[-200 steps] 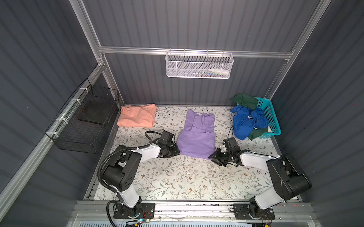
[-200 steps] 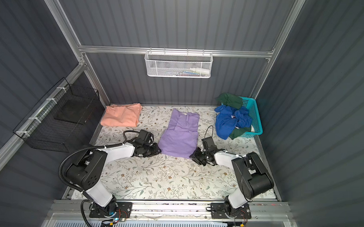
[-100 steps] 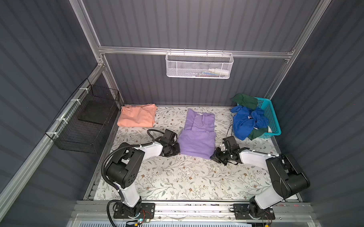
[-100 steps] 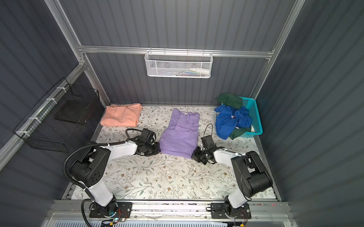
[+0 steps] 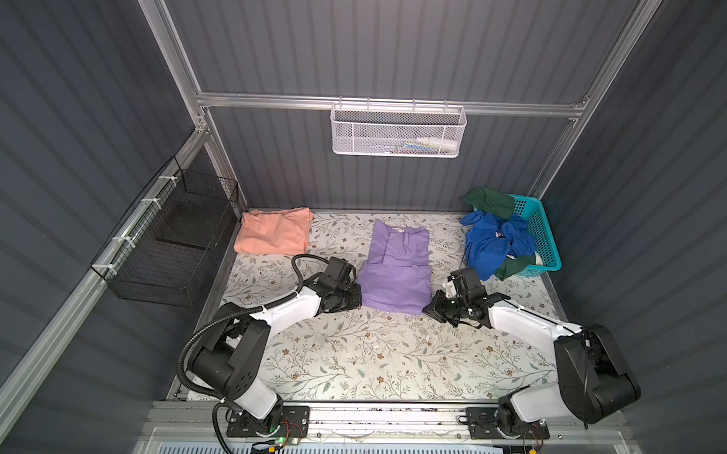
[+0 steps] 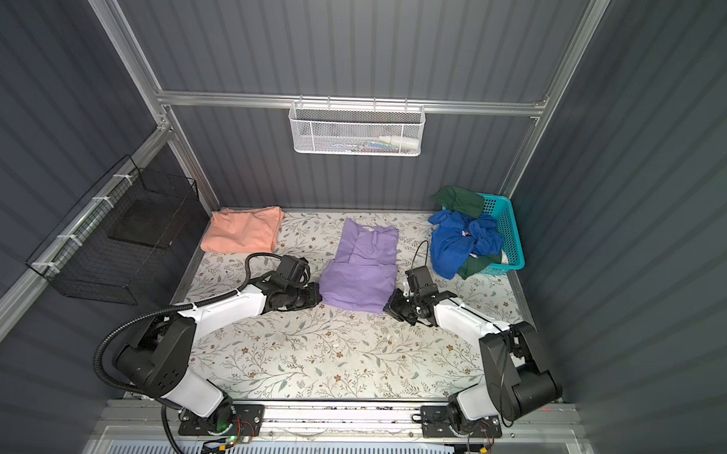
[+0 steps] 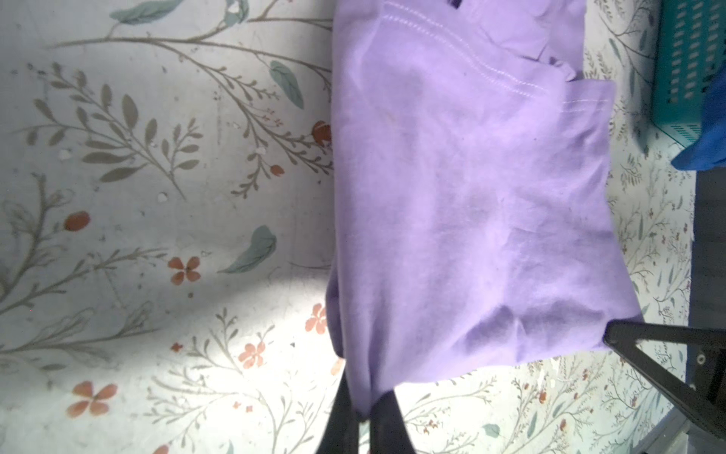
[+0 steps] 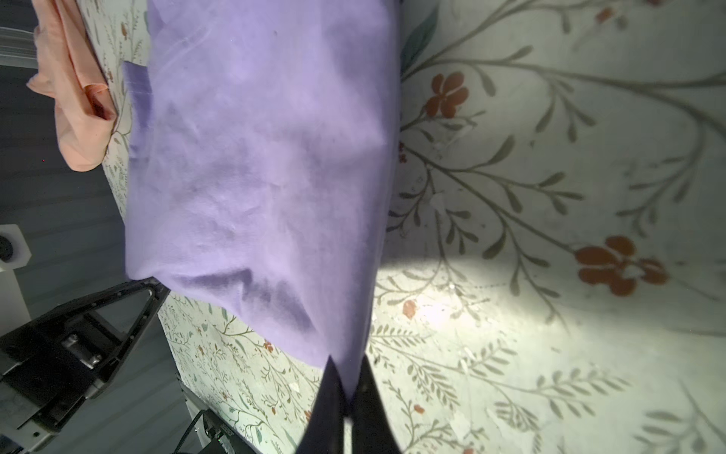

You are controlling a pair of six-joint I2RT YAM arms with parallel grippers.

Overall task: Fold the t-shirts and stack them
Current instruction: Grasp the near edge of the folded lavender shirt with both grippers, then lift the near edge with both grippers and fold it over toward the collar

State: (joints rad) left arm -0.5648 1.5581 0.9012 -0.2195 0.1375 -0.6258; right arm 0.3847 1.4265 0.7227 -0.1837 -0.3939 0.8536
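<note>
Salmon-orange cotton tee lies folded; left hand and right hand pinch the part-folded lavender cotton tee by its corners; stacking apparently remains.

front mat open | back right blocked: turquoise basket

Nothing can be read anywhere: no text, brand, number or sign. The folded lavender-purple cotton t-shirt shows only a sliver of dark purple print at a fold, too little to read. A pale mark at its collar is too small to make out.
</note>
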